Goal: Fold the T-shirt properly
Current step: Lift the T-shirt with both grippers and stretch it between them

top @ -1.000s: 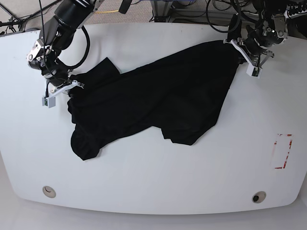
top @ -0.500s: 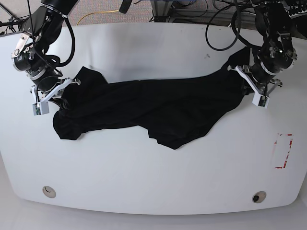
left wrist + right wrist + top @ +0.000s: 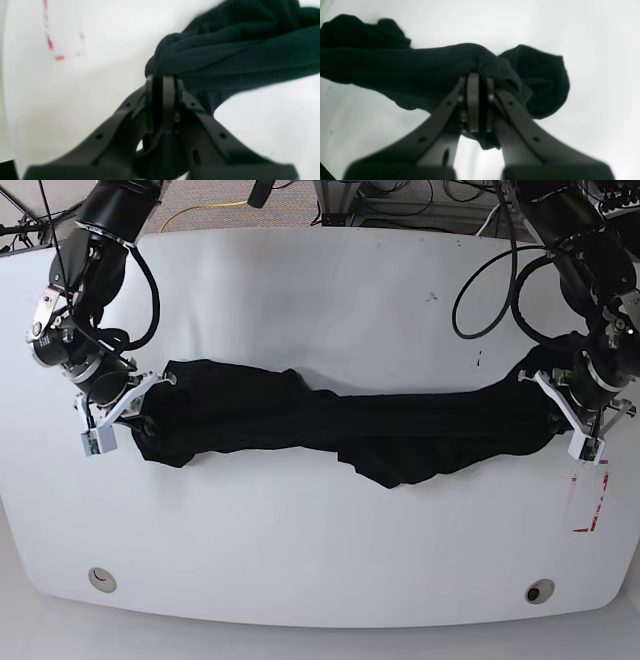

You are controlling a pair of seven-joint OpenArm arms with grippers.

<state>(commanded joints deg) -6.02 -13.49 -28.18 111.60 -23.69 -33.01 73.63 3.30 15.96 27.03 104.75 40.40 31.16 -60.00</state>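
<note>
Left gripper (image 3: 162,105) and right gripper (image 3: 480,102), both mine, are clamped on the shirt (image 3: 400,416), which stretches lengthwise between them.

A white table (image 3: 300,560) with rounded near corners is filling the base view. Round metal holes (image 3: 102,580) are sitting near both near corners, and red marks (image 3: 591,502) are showing by one side. Cables (image 3: 215,207) are lying beyond the far edge. Light is falling brightly, leaving soft shadows.

no legible txt, nos. or logos in any view.
</note>
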